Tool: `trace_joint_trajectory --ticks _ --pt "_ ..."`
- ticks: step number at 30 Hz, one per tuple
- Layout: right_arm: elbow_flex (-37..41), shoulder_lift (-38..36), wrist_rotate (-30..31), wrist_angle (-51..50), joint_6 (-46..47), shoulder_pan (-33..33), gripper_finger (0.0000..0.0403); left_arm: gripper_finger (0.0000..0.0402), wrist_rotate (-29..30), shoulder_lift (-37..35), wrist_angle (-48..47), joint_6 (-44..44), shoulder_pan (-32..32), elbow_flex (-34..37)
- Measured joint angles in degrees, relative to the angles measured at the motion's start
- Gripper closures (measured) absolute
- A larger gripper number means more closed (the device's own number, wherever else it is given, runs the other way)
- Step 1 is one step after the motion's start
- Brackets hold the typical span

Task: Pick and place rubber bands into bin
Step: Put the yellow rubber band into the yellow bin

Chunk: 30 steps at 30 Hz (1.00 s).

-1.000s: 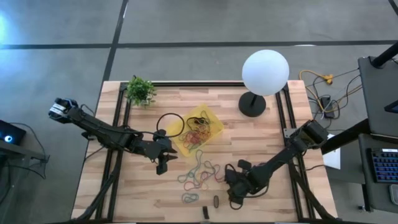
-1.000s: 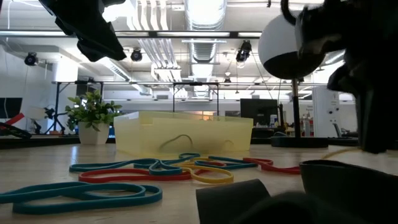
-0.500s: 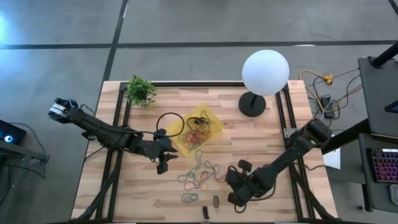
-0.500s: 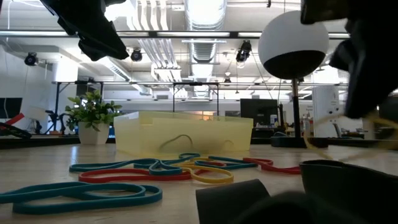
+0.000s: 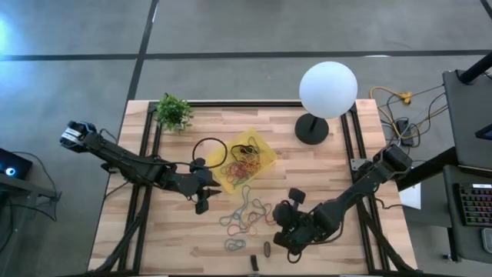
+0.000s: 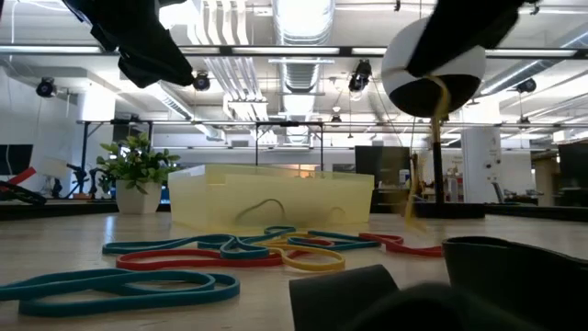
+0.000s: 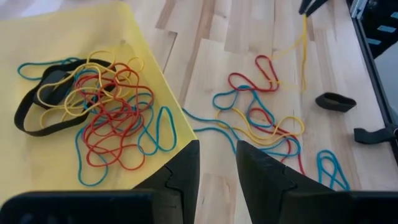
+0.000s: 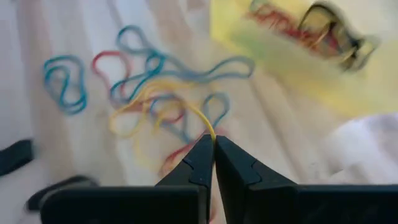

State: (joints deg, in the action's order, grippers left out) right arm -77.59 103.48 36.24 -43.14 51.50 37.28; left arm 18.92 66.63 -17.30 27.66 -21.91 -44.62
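Clearly the right gripper [image 8: 213, 144], pinching a yellow rubber band [image 8: 155, 102], needed more lift before swinging over the bin [image 5: 247, 159].

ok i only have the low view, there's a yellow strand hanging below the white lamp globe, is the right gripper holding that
observer: yes, the right gripper is shut on a thin yellow rubber band that runs back toward the loose pile of bands on the table.
operator: and the left gripper
observer: the left gripper is open and empty, beside the edge of the translucent yellow plastic bin.
operator: anything in the bin
observer: a tangle of red, yellow and blue bands plus a wide black band.
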Motion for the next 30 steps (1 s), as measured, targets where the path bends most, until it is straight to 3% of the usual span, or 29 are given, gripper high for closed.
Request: trace_joint_trajectory --ticks 12,30 --pt "-8.8 0.0 7.4 -3.6 -11.1 -4.6 0.0395 0.0312 1.1 0.0 0.5 0.0 0.0 0.0" --pt "-14.1 0.0 7.4 -3.4 -26.0 -18.1 0.0395 0.0312 1.1 0.0 0.8 0.4 0.0 0.0"
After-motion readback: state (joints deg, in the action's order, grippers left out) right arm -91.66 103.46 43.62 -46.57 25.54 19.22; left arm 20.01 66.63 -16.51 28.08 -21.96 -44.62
